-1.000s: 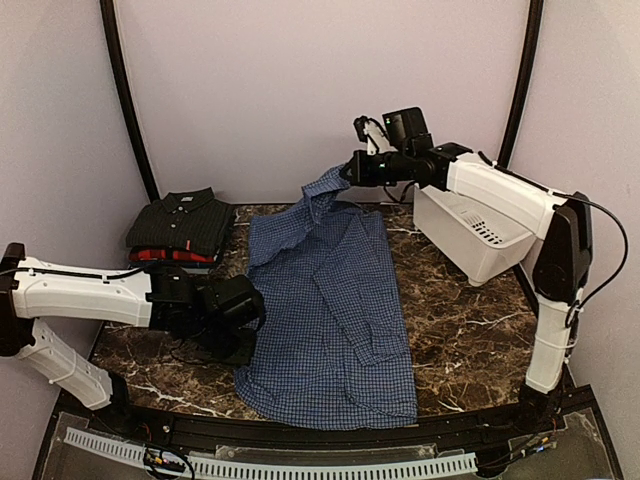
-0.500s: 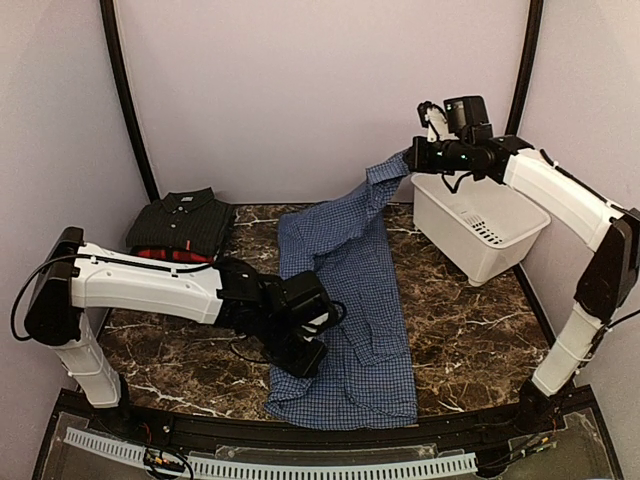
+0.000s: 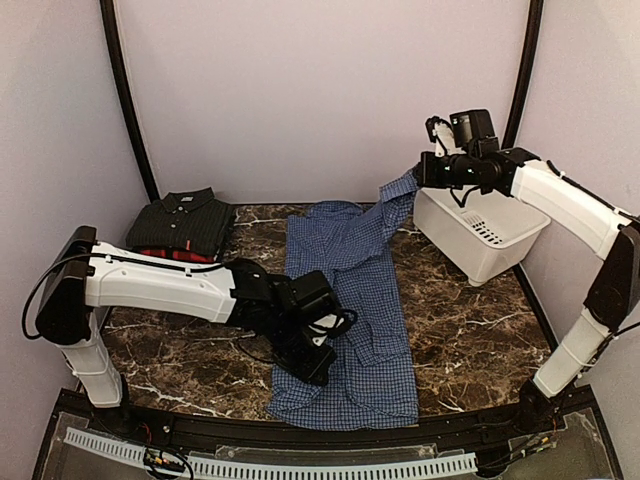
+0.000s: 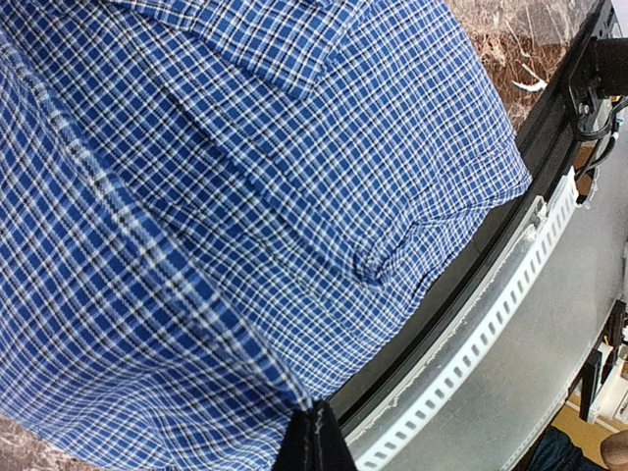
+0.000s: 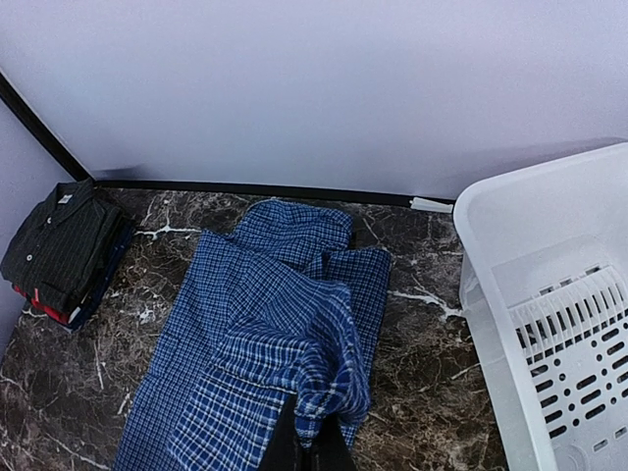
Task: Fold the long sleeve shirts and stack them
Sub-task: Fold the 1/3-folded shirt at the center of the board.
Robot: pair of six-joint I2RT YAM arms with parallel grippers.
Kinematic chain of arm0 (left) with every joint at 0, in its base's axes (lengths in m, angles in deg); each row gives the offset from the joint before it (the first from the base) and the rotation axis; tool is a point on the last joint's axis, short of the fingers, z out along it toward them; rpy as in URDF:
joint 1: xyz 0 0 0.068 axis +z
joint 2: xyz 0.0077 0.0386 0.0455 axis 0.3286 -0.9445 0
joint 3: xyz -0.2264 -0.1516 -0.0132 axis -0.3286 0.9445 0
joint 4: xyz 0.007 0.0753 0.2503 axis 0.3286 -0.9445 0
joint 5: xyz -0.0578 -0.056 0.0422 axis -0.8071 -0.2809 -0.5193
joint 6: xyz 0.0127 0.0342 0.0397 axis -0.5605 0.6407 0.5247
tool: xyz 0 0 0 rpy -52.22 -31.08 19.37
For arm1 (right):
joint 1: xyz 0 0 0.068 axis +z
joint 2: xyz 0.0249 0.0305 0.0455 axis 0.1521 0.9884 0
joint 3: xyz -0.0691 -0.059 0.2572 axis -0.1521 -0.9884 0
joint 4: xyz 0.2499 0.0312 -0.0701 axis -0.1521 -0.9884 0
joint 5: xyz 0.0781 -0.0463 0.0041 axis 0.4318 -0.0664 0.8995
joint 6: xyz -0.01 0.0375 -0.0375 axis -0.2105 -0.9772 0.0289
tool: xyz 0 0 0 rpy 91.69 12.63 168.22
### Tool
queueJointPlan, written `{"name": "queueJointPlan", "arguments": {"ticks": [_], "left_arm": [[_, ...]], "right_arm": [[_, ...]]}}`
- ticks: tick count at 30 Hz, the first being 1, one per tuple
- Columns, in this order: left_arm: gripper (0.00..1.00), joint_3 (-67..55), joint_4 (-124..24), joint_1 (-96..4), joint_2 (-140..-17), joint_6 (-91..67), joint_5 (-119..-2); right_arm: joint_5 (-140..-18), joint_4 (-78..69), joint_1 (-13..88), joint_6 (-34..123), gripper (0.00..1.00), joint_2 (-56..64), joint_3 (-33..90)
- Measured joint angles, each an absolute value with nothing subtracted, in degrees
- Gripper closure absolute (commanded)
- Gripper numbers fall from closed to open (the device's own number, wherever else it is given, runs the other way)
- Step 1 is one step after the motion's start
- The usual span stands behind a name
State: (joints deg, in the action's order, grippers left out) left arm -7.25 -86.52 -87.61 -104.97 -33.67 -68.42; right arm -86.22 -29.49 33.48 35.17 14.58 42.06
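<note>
As both arms have swung rightward over the past second, the blue shirt (image 3: 355, 300) has gone from spread wide to a narrower strip down the middle of the counter (image 3: 470, 330). Left tool (image 3: 317, 365) is clamped on the shirt's long edge and has dragged it across over the body. Right tool (image 3: 413, 181) is pinched shut on an upper corner, likely shoulder or sleeve, and has carried it high toward the basket (image 3: 500, 255). Judgement: first lengthwise fold is mostly laid, but nothing is released and the top end is still held up in the air, so flattening and cross folds remain.

Dark shirt (image 3: 182, 222) sits folded at back left on top of the red shirt (image 3: 160, 256), so two look done.

Hard to make out: from above, the left tool's tips are buried under its own wrist; only the wrist view shows them closed on cloth. The red shirt is just a sliver. Can't trace where either sleeve lies inside the fold, nor whether the edges line up. The right wrist view cuts off the shirt's lower half.
</note>
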Motion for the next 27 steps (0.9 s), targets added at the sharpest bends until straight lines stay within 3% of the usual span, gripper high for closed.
{"name": "queueJointPlan", "arguments": {"ticks": [6, 8, 9, 13, 18, 27], "left_arm": [[1.0, -7.66, -86.52, -87.61, -106.17, -33.73, -69.08], [0.91, -7.66, -86.5, -87.61, -106.24, -33.91, -69.14], [0.81, -7.68, -86.5, -87.61, -106.24, -33.95, -69.19], [0.63, -7.82, -86.59, -87.61, -106.24, -34.82, -68.9], [0.63, -6.96, -86.37, -86.82, -104.79, -38.28, -66.23], [0.72, 6.68, -84.86, -80.92, -88.88, -45.95, -62.23]], "right_arm": [[-85.48, -28.66, 33.48, 35.11, 1.0, 14.58, 41.12], [-84.8, -28.6, 33.48, 34.97, 1.0, 14.58, 40.79], [-84.56, -28.6, 33.48, 34.93, 1.0, 14.58, 40.73], [-82.75, -28.14, 33.48, 34.67, 1.0, 14.6, 40.7], [-79.49, -26.11, 34.02, 33.82, 1.0, 14.6, 38.28], [-76.43, -24.73, 42.26, 32.99, 1.0, 15.8, 31.87]]}}
